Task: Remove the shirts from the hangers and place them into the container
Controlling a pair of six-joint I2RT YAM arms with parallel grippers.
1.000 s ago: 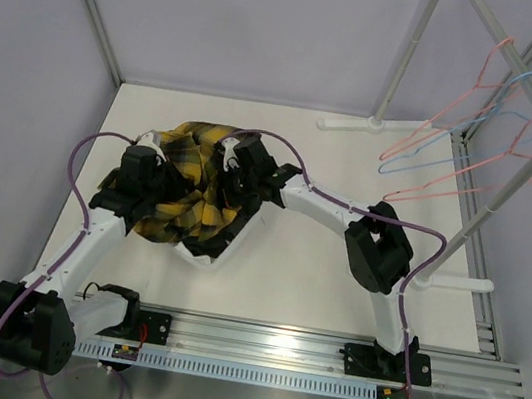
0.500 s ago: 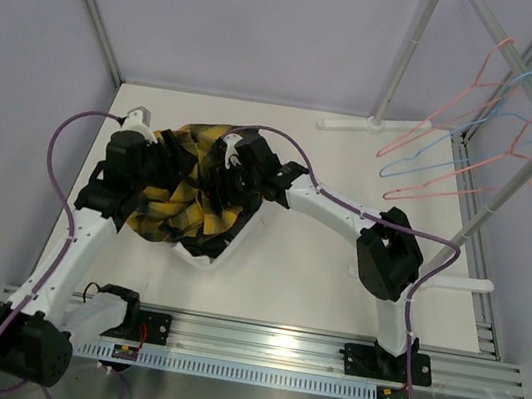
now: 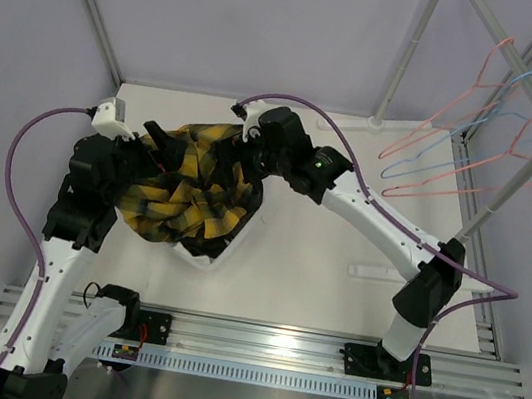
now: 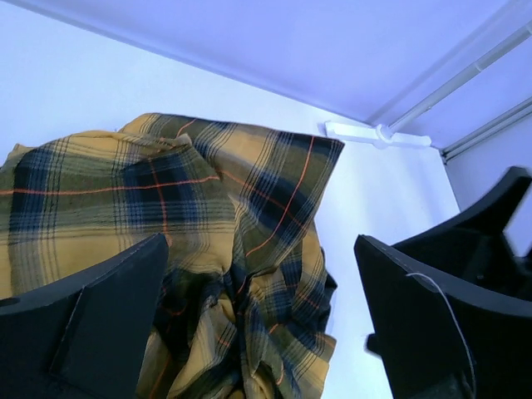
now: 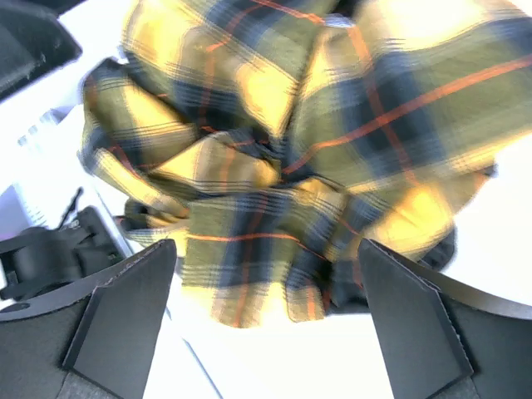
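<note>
- Spilling out looks likely: plaid shirt [image 3: 180, 201] is heaped over the container [image 3: 198, 258], overhanging its rim.
- Gaping empty above the container, left end effector [image 4: 262, 274] and right end effector [image 5: 266, 307] could snag cloth.

No words, brand names, numbers or signs can be read in any view. Small coloured stickers [image 3: 128, 349] below the rail [image 3: 264, 341] are too small to read.
</note>
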